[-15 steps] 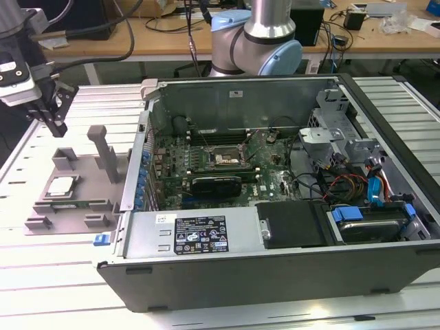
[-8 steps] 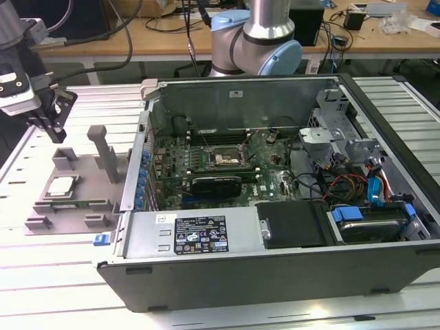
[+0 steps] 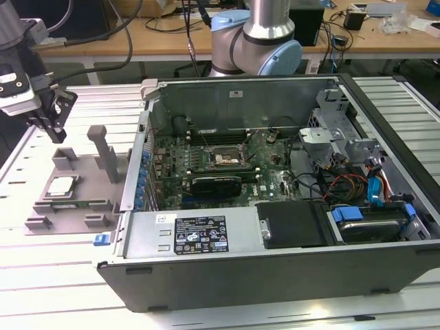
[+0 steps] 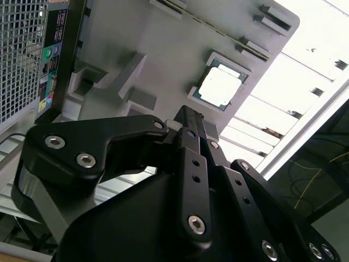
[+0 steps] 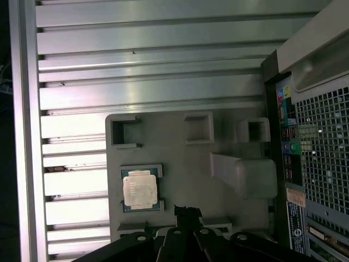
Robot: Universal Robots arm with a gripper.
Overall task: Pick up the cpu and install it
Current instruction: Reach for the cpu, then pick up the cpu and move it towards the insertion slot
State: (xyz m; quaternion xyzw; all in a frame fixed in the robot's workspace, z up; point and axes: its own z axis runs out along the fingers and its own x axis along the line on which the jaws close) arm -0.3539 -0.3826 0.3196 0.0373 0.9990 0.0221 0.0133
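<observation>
One cpu (image 5: 140,190) inside raised tray rim (image 5: 160,169)

Slatted aluminium tabletop (image 3: 41,275) — wooden desk (image 3: 137,41) behind, strewn with cables (image 3: 172,24); bright glare on slats.

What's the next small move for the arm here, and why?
Probably slide the gripper sideways until it is centred over the cpu. The cpu lies flat in its recess in the grey tray, untouched, and in the first wrist view the gripper sits beside it, not over it.
</observation>
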